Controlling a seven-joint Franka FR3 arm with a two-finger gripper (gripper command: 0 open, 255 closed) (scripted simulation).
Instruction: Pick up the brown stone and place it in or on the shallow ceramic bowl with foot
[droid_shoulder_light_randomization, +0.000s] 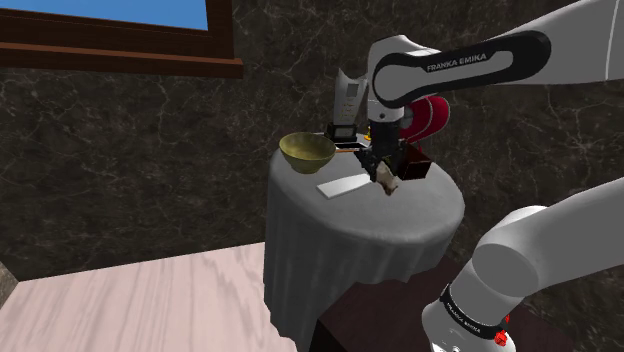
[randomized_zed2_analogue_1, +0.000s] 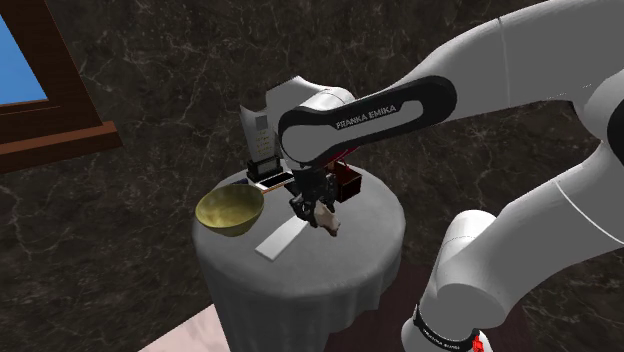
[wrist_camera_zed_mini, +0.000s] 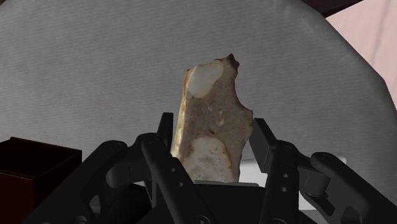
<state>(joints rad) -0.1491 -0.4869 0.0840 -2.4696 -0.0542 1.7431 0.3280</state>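
One stone (wrist_camera_zed_mini: 210, 121) is sitting between the two black fingers (wrist_camera_zed_mini: 164, 130) of the end effector (wrist_camera_zed_mini: 213, 130), which are clamping it from both sides. The stone is showing as an elongated, jagged piece, grey-tan over most of its face, with pale cream patches near each end and an orange-brown rim along one edge. It is projecting well past the fingertips.

In the shoulder view the end effector (droid_shoulder_light_randomization: 383, 172) is pointing down and holding the stone (droid_shoulder_light_randomization: 388, 182) low over the middle of the worktop (droid_shoulder_light_randomization: 400, 225); whether the stone is touching the cloth cannot be told. An olive-yellow footed bowl (droid_shoulder_light_randomization: 306, 150) is standing at the worktop's edge, towards that view's left and apart from the stone. A flat white card (droid_shoulder_light_randomization: 345, 186) is lying between bowl and stone, and a dark red box (droid_shoulder_light_randomization: 415, 168) is standing just behind the end effector.

The worktop is round and is carrying a grey cloth that is hanging down its sides. Dark veined marble walls (droid_shoulder_light_randomization: 120, 160) are enclosing the room, a wood-framed window (droid_shoulder_light_randomization: 100, 15) is showing blue, and pale wood flooring (droid_shoulder_light_randomization: 130, 300) is running beneath.
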